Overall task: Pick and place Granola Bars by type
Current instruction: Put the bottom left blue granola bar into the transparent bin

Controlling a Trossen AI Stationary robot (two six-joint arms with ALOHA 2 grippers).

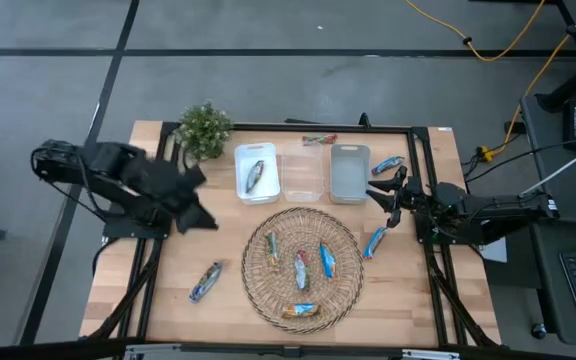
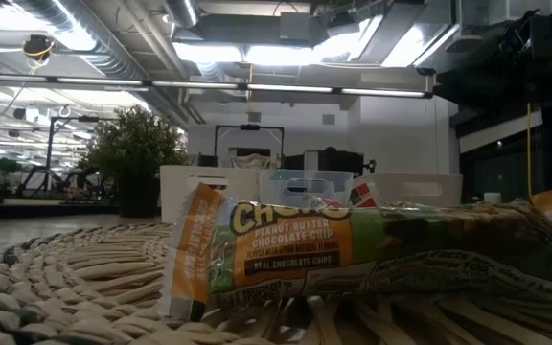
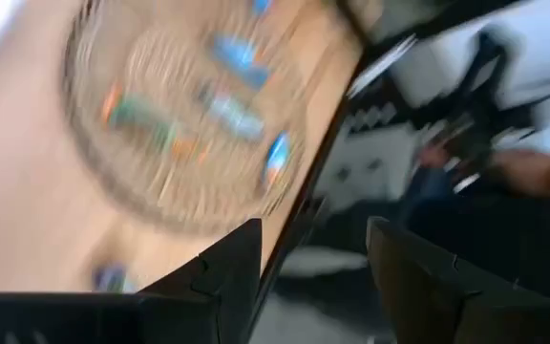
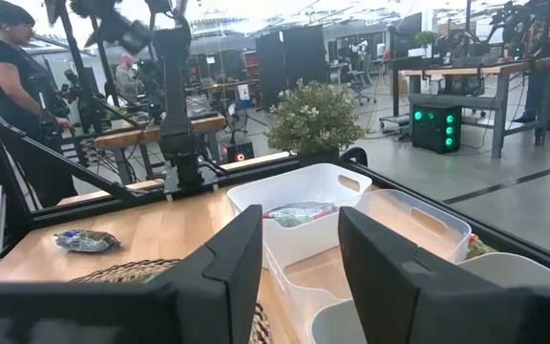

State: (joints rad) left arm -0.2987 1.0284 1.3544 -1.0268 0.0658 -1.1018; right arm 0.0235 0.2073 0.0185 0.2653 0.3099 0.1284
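Around the wicker tray [image 1: 302,266], Granola Bars [image 1: 326,260] lie inside and beside it, one in the white bin [image 1: 257,173] behind. Left gripper [image 1: 200,218], seemingly empty, hovers open leftward; right gripper [image 1: 392,203] stands parted, empty, rightward.

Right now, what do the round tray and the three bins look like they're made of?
The round tray looks like woven wicker: tan strands in an open, matte weave. The three bins look like smooth moulded plastic; the middle one appears translucent, the others white and grey.
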